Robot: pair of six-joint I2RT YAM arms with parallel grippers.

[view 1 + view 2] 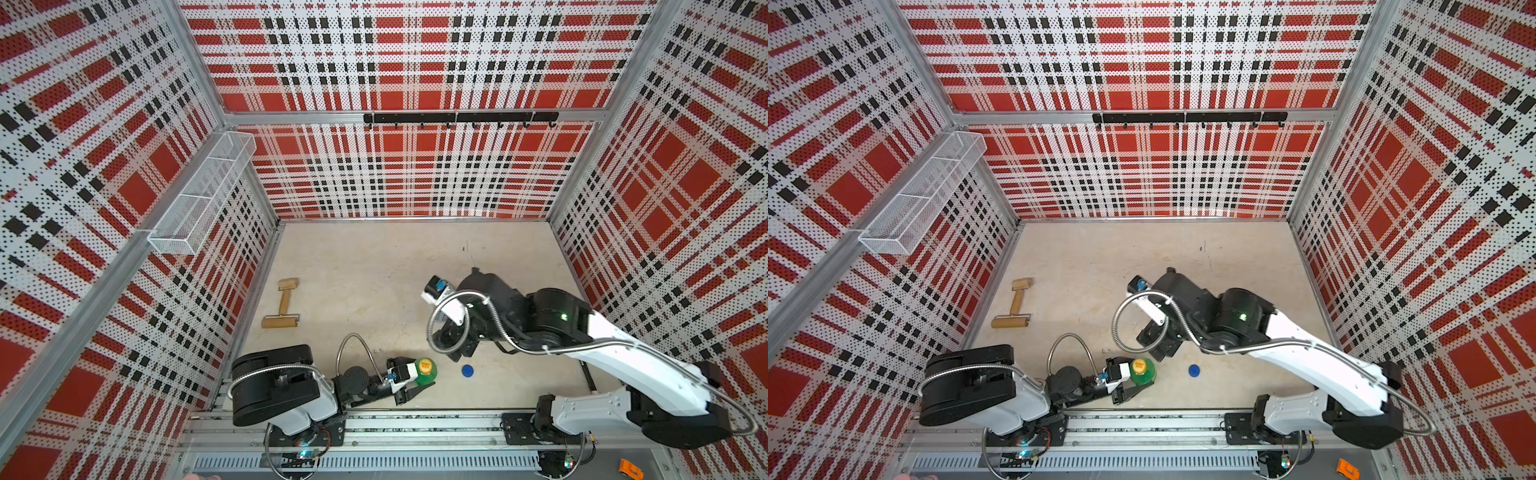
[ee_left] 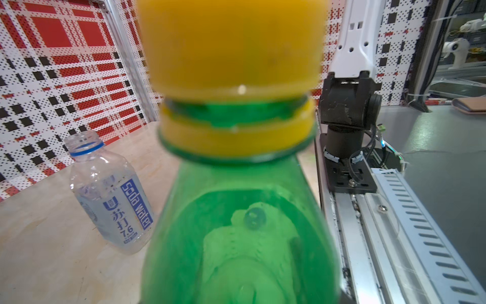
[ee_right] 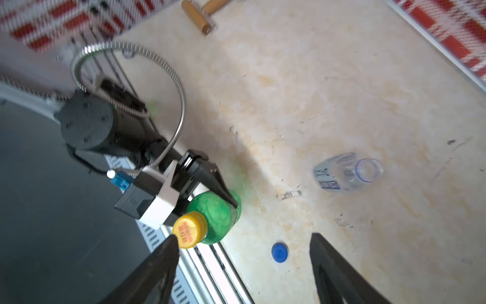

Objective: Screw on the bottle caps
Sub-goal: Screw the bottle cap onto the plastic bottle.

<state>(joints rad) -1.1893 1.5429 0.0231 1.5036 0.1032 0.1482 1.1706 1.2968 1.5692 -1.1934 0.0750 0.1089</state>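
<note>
My left gripper is shut on the translucent green bottle, which stands upright near the table's front edge. The yellow cap sits on its neck, and a strip of green neck shows between the cap and the yellow ring. The blue cap lies flat on the table to the right of that bottle. My right gripper hangs open above them with nothing between its fingers. The clear bottle stands uncapped farther back, hidden under the right arm in both top views.
A wooden tool with a roller at each end lies at the table's left. A white wire basket hangs on the left wall and a black hook rail on the back wall. The aluminium rail runs along the front edge.
</note>
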